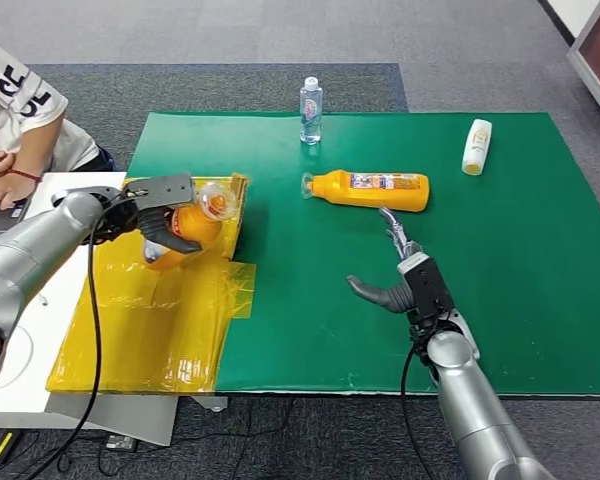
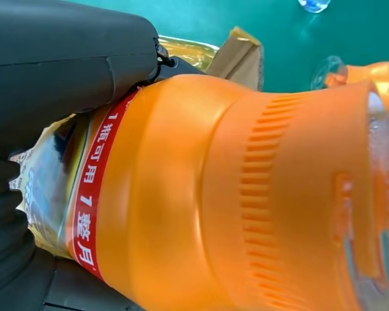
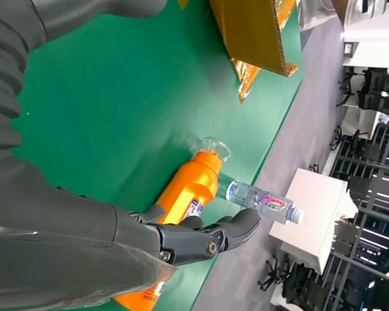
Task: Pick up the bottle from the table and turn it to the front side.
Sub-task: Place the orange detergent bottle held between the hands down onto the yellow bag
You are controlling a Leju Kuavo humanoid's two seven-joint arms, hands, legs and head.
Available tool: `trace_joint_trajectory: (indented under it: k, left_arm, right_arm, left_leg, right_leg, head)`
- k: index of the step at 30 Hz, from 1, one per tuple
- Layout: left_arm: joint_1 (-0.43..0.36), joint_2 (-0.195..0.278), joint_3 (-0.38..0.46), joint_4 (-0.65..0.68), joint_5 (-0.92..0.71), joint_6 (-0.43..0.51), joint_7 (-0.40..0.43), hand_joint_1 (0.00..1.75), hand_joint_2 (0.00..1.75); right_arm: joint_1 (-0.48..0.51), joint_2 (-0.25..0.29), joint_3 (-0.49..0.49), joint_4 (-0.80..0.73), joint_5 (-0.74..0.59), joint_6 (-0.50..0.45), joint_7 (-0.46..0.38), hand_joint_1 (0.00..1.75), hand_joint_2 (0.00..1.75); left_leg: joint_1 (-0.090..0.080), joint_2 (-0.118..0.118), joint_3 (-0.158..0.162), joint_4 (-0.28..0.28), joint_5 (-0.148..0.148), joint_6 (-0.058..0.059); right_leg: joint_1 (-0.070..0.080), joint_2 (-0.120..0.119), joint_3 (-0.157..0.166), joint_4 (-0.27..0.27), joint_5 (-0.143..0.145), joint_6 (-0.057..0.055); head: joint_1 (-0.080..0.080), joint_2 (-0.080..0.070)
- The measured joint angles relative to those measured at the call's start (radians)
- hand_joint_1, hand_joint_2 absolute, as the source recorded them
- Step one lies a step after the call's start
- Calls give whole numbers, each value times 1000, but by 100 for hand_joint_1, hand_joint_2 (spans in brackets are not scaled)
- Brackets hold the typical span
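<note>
The orange bottle (image 1: 193, 226) lay gripped in the left hand (image 1: 155, 214) above the yellow tray (image 1: 131, 330) at the desk's (image 1: 508, 280) left side. Right of it, a second orange bottle (image 1: 369, 190) lay flat; the right hand (image 1: 397, 270) hovered just near of it, fingers spread, holding nothing.

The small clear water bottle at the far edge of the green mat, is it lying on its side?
No, the small clear water bottle stands upright with its cap on top.
</note>
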Motion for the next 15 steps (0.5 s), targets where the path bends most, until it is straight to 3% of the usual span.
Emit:
trace_joint_trajectory:
  k: [8, 15]
  left_arm:
    - [-3, 0, 30, 8, 19, -87, -3, 175, 175]
    - [-2, 7, 51, 18, 27, -109, -1, 175, 175]
  right_arm:
    - [-15, 0, 2, 0, 4, 5, 8, 0, 175]
    - [-32, 0, 9, 2, 6, 5, 12, 0, 175]
  left_leg:
    - [0, 0, 0, 0, 0, 0]
    - [0, 0, 0, 0, 0, 0]
  right_leg:
    - [0, 0, 0, 0, 0, 0]
    - [0, 0, 0, 0, 0, 0]
  head:
    - [0, 0]
    - [0, 0]
